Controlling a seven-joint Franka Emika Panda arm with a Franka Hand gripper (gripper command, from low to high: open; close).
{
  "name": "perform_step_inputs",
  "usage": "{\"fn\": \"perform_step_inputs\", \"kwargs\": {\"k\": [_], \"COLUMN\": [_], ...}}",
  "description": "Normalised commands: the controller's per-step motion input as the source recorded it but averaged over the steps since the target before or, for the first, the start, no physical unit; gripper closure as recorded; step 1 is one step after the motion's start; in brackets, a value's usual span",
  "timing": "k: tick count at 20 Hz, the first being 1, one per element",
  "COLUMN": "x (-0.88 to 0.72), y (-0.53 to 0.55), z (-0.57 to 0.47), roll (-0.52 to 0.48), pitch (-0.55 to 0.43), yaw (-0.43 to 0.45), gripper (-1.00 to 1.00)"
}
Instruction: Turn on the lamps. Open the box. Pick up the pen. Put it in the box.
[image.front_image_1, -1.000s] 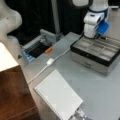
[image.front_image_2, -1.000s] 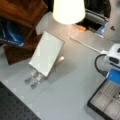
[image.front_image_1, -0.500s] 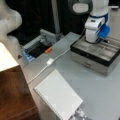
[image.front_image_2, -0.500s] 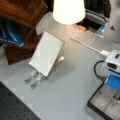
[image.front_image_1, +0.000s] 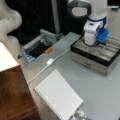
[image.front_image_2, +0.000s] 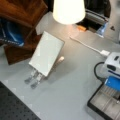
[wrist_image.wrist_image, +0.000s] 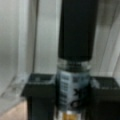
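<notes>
The box (image.front_image_1: 88, 57) stands open at a front view's right, and its pale grey compartments (image.front_image_2: 105, 101) show in both front views. My gripper (image.front_image_1: 93, 43) hangs low over those compartments. In the wrist view it (wrist_image.wrist_image: 73, 100) is shut on the pen (wrist_image.wrist_image: 75, 37), a black barrel with a silvery-grey middle, held upright between the two dark fingers (wrist_image.wrist_image: 37, 95). Grey compartment walls lie right behind the pen. The pen is mostly hidden by the hand in one front view and out of frame in the other. A cream-white lampshade (image.front_image_2: 68, 11) glows at a front view's top; it also shows at a front view's left edge (image.front_image_1: 6, 58).
A white panel on a metal stand (image.front_image_1: 58, 97) (image.front_image_2: 46, 53) sits mid-table. A white cable with an inline switch (image.front_image_1: 50, 61) (image.front_image_2: 105, 52) runs across the table. Also here are an orange switch (image.front_image_1: 48, 50) (image.front_image_2: 81, 28), a brown wooden block (image.front_image_1: 12, 92) (image.front_image_2: 20, 15) and a dark open bin (image.front_image_1: 37, 48).
My gripper has come down a little toward the open box with the pen still in it. Nothing else has moved.
</notes>
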Motion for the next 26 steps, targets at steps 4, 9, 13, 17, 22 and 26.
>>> {"fn": "perform_step_inputs", "kwargs": {"k": [4, 9, 13, 17, 22, 26], "x": [0.07, 0.10, 0.08, 0.08, 0.08, 0.11], "y": [0.07, 0.10, 0.12, 0.13, 0.11, 0.09], "z": [-0.25, -0.16, -0.06, -0.01, 0.03, 0.06], "roll": [-0.166, -0.189, -0.211, -0.242, -0.270, -0.283], "pitch": [-0.115, -0.118, -0.099, -0.072, -0.045, -0.020], "yaw": [-0.106, -0.012, 0.004, 0.012, 0.036, 0.058], "gripper": [1.00, 1.00, 1.00, -1.00, -1.00, -1.00]}}
